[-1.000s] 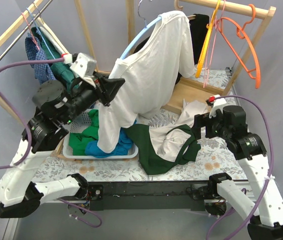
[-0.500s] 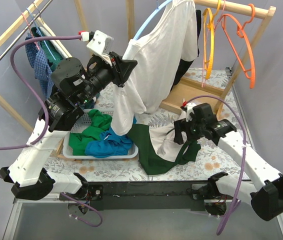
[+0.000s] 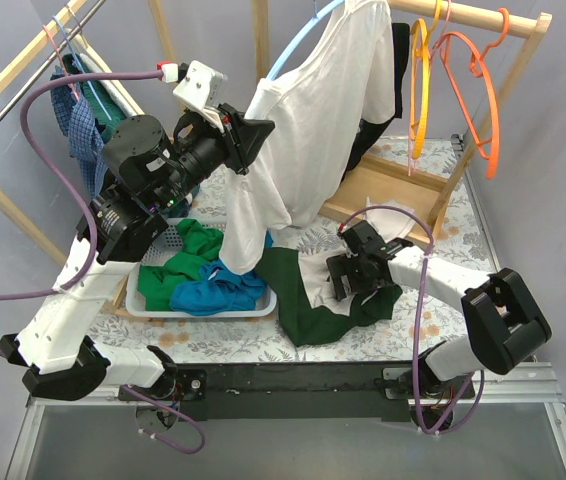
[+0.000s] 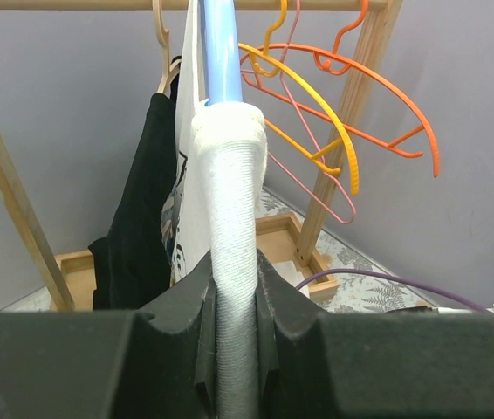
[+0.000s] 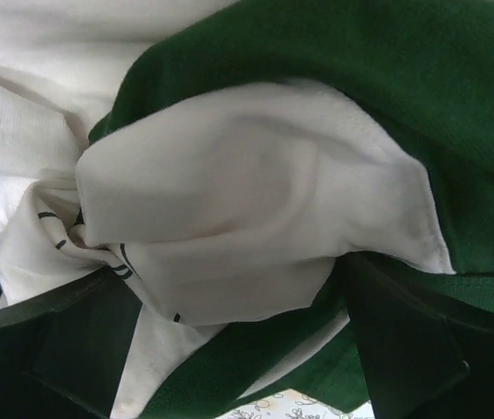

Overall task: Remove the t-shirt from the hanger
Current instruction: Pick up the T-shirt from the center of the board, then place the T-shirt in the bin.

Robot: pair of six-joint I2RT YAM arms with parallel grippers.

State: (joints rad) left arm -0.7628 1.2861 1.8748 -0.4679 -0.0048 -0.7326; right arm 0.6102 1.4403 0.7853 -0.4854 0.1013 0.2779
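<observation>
Shirt removal: shoulder gripped, garment not yet off.
Left gripper (image 4: pixel 234 292) jaws pinch the white t-shirt (image 3: pixel 323 110) where it wraps the end of the blue hanger (image 4: pixel 221 52), probably to peel it off; the hanger rises beyond the jaws toward the rail. Right gripper (image 3: pixel 355 268) is spread wide, with heaped cloth (image 5: pixel 229 192) between its jaws. Orange hangers (image 3: pixel 468 90) and a black garment (image 4: pixel 138 201) crowd beyond.

left tool (image 3: pixel 251 140): raised t-shirt (image 3: pixel 313 120) | right tool (image 3: pixel 358 272): lowered onto green garment (image 3: pixel 298 300)
</observation>
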